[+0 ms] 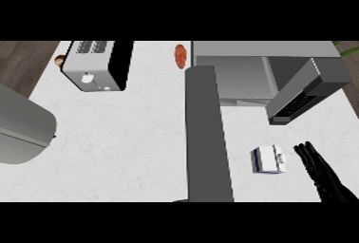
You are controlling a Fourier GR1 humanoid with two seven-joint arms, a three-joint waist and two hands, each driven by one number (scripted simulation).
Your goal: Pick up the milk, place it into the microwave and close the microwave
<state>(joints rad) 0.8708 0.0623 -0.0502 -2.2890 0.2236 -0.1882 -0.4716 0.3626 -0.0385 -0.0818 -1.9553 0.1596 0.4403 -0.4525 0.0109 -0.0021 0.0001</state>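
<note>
The milk carton was seen lying on the counter at about four o'clock, below the open microwave, with the right hand held straight-fingered and unclenched just beside it at three o'clock.

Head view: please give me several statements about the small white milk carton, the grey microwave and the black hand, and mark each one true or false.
1. The small white milk carton lies on the white counter. True.
2. The grey microwave has its door closed. False: the door stands open.
3. The black right hand is curled round the carton. False: its fingers are straight, beside the carton at its right.
4. The silver toaster stands to the left of the microwave. True.
5. The carton is inside the microwave. False: it lies outside, in front of it.
</note>
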